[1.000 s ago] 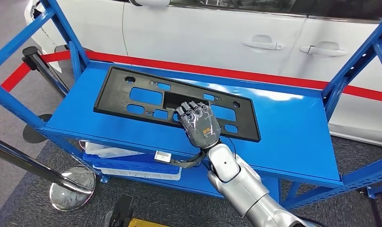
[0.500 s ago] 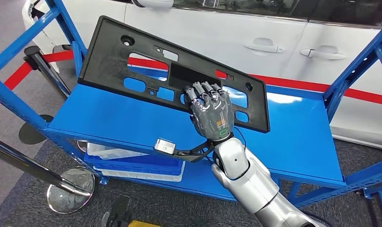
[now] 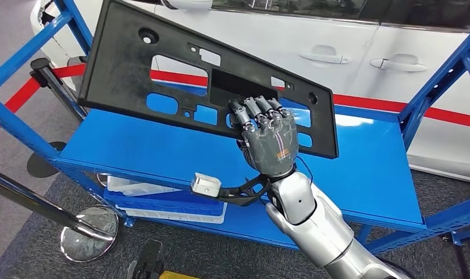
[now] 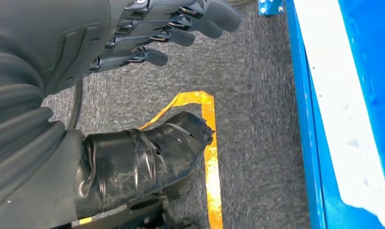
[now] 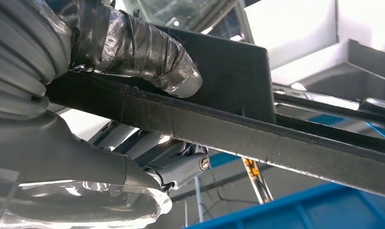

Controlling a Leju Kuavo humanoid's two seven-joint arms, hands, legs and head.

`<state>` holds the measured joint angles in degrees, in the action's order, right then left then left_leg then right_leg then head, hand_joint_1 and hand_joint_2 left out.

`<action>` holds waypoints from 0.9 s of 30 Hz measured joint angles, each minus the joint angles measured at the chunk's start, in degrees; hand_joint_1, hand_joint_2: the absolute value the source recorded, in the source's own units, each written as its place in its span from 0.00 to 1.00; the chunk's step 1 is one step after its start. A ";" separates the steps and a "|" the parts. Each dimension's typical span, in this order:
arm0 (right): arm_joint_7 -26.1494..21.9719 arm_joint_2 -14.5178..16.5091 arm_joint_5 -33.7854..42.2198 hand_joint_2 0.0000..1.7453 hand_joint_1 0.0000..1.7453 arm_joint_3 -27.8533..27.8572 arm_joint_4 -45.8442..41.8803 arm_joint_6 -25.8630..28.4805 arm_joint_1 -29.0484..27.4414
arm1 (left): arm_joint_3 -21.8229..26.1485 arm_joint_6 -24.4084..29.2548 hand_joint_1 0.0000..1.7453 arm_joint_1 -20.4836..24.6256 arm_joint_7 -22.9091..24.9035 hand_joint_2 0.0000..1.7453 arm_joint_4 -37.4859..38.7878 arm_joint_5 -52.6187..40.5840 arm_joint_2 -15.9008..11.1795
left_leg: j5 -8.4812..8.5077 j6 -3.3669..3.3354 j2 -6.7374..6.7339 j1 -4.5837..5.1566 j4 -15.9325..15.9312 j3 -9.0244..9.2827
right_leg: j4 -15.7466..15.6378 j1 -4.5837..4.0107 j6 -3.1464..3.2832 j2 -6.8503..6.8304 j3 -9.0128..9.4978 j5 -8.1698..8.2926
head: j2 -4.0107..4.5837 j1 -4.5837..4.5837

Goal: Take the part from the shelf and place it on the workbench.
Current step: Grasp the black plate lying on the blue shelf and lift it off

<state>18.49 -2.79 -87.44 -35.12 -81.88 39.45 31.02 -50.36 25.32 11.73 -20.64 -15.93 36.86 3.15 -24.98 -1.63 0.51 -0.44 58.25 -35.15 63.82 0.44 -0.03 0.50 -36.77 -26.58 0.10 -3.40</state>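
The part is a long flat black plastic panel (image 3: 180,81) with several cut-outs. It hangs tilted in the air above the blue shelf (image 3: 360,174), its far edge raised. My right hand (image 3: 267,139) grips its near edge, fingers curled over the top face. In the right wrist view the taped thumb (image 5: 147,52) presses one side of the panel's edge (image 5: 257,136) and the fingers (image 5: 176,160) close on the other. My left hand (image 4: 147,33) hangs by my side over grey carpet, its fingers loosely apart and holding nothing.
Blue uprights (image 3: 23,133) frame the shelf on both sides. A white car (image 3: 337,52) stands behind a red barrier belt (image 3: 395,104). A lower shelf holds white and blue trays (image 3: 163,200). A chrome stanchion base (image 3: 87,229) sits on the floor at the left.
My right hand has lifted the panel off the shelf top and tilted its far edge up. The panel lay flat a second ago.
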 joint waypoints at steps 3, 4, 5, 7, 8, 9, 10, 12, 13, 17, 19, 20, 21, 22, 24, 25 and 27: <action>-6.05 0.01 3.17 1.00 1.00 -0.71 -4.37 0.01 -0.61 | 0.00 -0.30 0.00 -0.10 0.68 1.00 0.00 -0.15 -0.09 | -1.28 1.56 -0.04 0.08 1.57 -0.78 | -4.30 -0.06 1.33 -0.06 2.02 1.28 | -0.01 -0.15; -8.89 0.20 5.14 1.00 1.00 -0.69 -5.23 0.01 -0.85 | 0.00 -0.36 0.00 -0.11 0.79 1.00 0.00 -0.16 -0.12 | -2.86 1.89 -0.08 0.01 3.65 -1.57 | -4.42 0.06 1.65 -0.15 1.98 1.48 | -0.01 -0.23; -12.07 0.49 7.42 1.00 1.00 -0.64 -6.04 0.00 -1.21 | 0.00 -0.45 0.00 -0.11 0.88 1.00 0.00 -0.19 -0.14 | -4.93 2.19 -0.14 -0.06 6.86 -2.77 | -4.44 0.06 1.86 -0.23 1.89 1.60 | -0.01 -0.33; -18.55 1.20 12.40 1.00 1.00 -0.36 -7.37 0.00 -2.35 | 0.00 -0.72 0.00 -0.18 1.01 1.00 0.00 -0.26 -0.17 | -8.53 2.52 -0.15 -0.16 14.04 -5.40 | -4.39 -0.07 2.14 -0.35 1.59 1.78 | -0.01 -0.41; -21.34 1.54 14.75 1.00 1.00 -0.22 -7.90 0.00 -2.96 | 0.00 -0.84 0.00 -0.22 1.09 1.00 0.00 -0.33 -0.18 | -9.08 2.54 -0.15 -0.16 15.89 -5.91 | -4.34 -0.15 2.23 -0.40 1.40 1.88 | -0.01 -0.42; -23.56 1.84 16.97 1.00 1.00 -0.13 -8.39 0.00 -3.44 | 0.00 -0.95 0.00 -0.25 1.16 1.00 0.00 -0.46 -0.18 | -8.58 2.45 -0.15 -0.15 15.59 -5.40 | -4.27 -0.23 2.28 -0.42 1.21 2.00 | -0.01 -0.43; -25.21 2.09 19.25 1.00 1.00 -0.10 -8.86 0.00 -3.75 | 0.00 -1.07 0.00 -0.23 1.26 1.00 0.00 -0.61 -0.19 | -7.23 2.25 -0.15 -0.14 13.15 -3.80 | -4.20 -0.30 2.28 -0.42 1.04 2.13 | -0.01 -0.42; -26.95 2.42 26.35 1.00 1.00 -0.10 -9.95 0.00 -3.89 | 0.00 -1.33 0.00 0.00 1.53 1.00 0.00 -1.20 -0.22 | -4.40 1.56 -0.14 0.05 5.16 0.86 | -4.09 -0.50 2.11 -0.41 0.76 2.44 | -0.01 -0.41; -27.34 2.46 30.91 1.00 1.00 -0.21 -10.55 -0.01 -3.72 | 0.00 -1.48 0.00 0.22 1.67 1.00 0.00 -1.54 -0.24 | -3.55 1.24 -0.12 0.21 2.16 2.51 | -4.06 -0.57 1.89 -0.42 0.61 2.64 | -0.01 -0.38; -25.81 2.02 43.73 1.00 1.00 -1.68 -12.88 -0.24 -1.89 | -0.02 -2.08 0.00 0.73 2.34 1.00 0.00 -2.68 -0.26 | -1.95 0.22 -0.25 0.62 -0.34 2.87 | -4.08 -0.36 0.60 -0.41 -0.12 3.51 | -0.01 -0.36; -25.22 1.41 44.84 1.00 1.00 -2.46 -13.77 -0.46 -1.16 | -0.02 -2.31 0.00 0.90 2.46 1.00 0.00 -2.96 -0.31 | -0.68 -0.50 -0.51 0.36 -1.10 2.27 | -1.95 -0.35 0.07 -0.32 -1.07 0.99 | -0.01 -0.21; -25.11 1.10 45.02 1.00 1.00 -2.83 -14.12 -0.61 -0.85 | -0.02 -2.41 0.00 1.05 2.49 1.00 0.00 -3.06 -0.33 | -0.10 -0.78 -0.61 0.28 -1.26 1.77 | 0.79 -0.29 -0.11 -0.29 -1.93 -1.59 | -0.01 -0.09; -25.05 0.81 45.16 1.00 1.00 -3.21 -14.47 -0.80 -0.59 | -0.02 -2.49 0.00 1.17 2.52 1.00 0.00 -3.13 -0.36 | 0.38 -0.98 -0.61 0.30 -1.29 1.13 | 4.30 -0.28 -0.30 -0.31 -2.91 -4.35 | -0.01 0.02; -25.02 0.56 45.25 1.00 1.00 -3.55 -14.74 -1.03 -0.41 | -0.03 -2.60 0.00 1.23 2.56 1.00 0.00 -3.20 -0.36 | 0.83 -1.05 -0.62 0.30 -1.22 0.44 | 7.82 -0.19 -0.47 -0.30 -3.67 -6.50 | -0.02 0.09; -24.95 0.06 45.34 1.00 1.00 -4.22 -15.20 -1.53 -0.28 | -0.05 -2.84 0.00 1.22 2.75 1.00 0.00 -3.29 -0.34 | 1.70 -0.90 -0.62 0.23 -0.99 -0.94 | 10.78 0.09 -0.85 -0.31 -3.15 -7.44 | -0.02 0.09; -24.89 -0.16 45.39 1.00 1.00 -4.51 -15.40 -1.82 -0.22 | -0.07 -2.96 0.00 1.21 2.88 1.00 0.00 -3.38 -0.32 | 2.09 -0.72 -0.62 0.14 -0.77 -1.67 | 9.23 0.28 -1.04 -0.32 -1.45 -6.39 | -0.02 0.10; -24.69 -0.56 45.58 1.00 1.00 -5.08 -15.83 -2.52 0.18 | -0.09 -3.14 0.00 1.21 3.12 1.00 0.00 -3.60 -0.31 | 2.72 -0.17 -0.59 -0.03 0.01 -3.15 | 1.99 0.62 -1.36 -0.31 3.79 -4.30 | -0.01 0.12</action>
<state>-6.20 -3.35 -41.86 -40.20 -97.71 36.93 31.20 -50.45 22.18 12.95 -17.52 -15.93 33.25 2.84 -22.27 -1.80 -0.08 -0.47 58.26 -38.30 65.81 1.06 -1.39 0.20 -32.98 -30.88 0.09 -3.28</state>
